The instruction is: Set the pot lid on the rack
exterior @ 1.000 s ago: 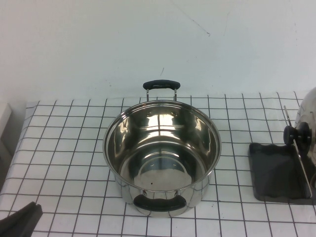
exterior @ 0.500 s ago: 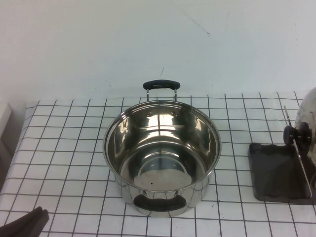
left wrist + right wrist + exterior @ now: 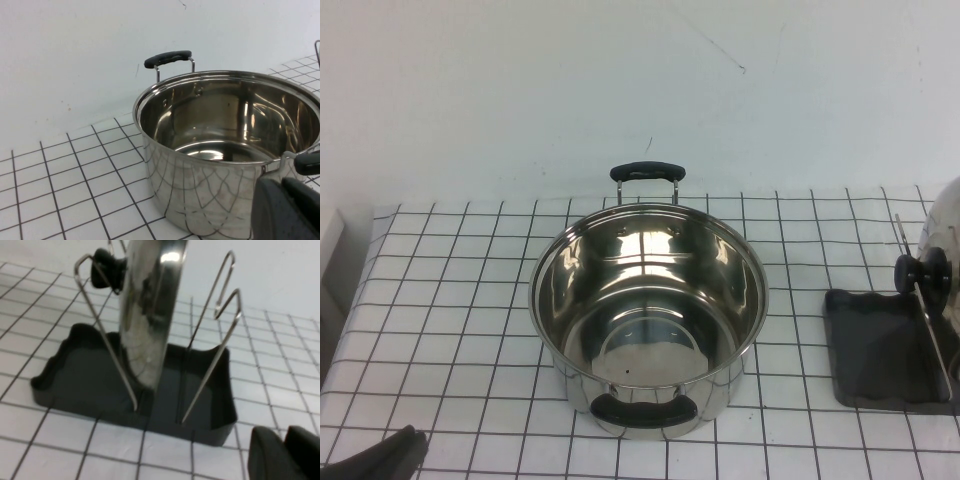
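I see the big steel pot (image 3: 648,318) in the middle of the checked table (image 3: 450,300) with no lid, and the pot lid (image 3: 150,305) stands on its edge in the rack (image 3: 75,375), between the wire hoops, so I think the job is done. My left gripper (image 3: 375,462) is nearly still in the near left corner, and I cannot tell its fingers. My right gripper (image 3: 285,455) sits near the rack, holding nothing; open or closed, I cannot tell.
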You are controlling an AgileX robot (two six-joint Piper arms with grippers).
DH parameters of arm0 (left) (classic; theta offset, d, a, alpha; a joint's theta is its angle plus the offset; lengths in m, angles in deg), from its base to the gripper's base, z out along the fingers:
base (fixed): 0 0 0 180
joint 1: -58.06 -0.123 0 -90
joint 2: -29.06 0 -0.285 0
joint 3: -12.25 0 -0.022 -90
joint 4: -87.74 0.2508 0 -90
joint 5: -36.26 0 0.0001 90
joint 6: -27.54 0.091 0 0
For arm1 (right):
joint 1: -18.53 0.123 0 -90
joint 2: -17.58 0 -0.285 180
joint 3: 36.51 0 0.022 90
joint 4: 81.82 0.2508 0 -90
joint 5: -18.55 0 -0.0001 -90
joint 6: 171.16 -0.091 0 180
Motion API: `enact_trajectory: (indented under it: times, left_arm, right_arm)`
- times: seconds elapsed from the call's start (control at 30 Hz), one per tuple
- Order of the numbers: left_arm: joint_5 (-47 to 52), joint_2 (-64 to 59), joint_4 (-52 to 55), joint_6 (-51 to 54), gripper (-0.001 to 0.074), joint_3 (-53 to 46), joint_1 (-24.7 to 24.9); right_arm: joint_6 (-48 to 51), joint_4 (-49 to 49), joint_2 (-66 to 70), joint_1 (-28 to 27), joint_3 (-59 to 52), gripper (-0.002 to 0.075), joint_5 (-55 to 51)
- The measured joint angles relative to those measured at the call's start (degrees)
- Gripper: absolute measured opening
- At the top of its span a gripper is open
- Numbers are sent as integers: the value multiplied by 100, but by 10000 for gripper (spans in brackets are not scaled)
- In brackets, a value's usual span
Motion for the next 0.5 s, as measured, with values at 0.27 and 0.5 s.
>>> enact_trajectory:
  times: [0.27, 0.5]
  left_arm:
    - [-111, 0, 0, 0, -2, 0, 0]
    - [-121, 0, 0, -10, -2, 0, 0]
  right_arm:
    - [-468, -100, 0, 455, 0, 71, -436]
    - [-1093, -393, 0, 455, 10, 71, -471]
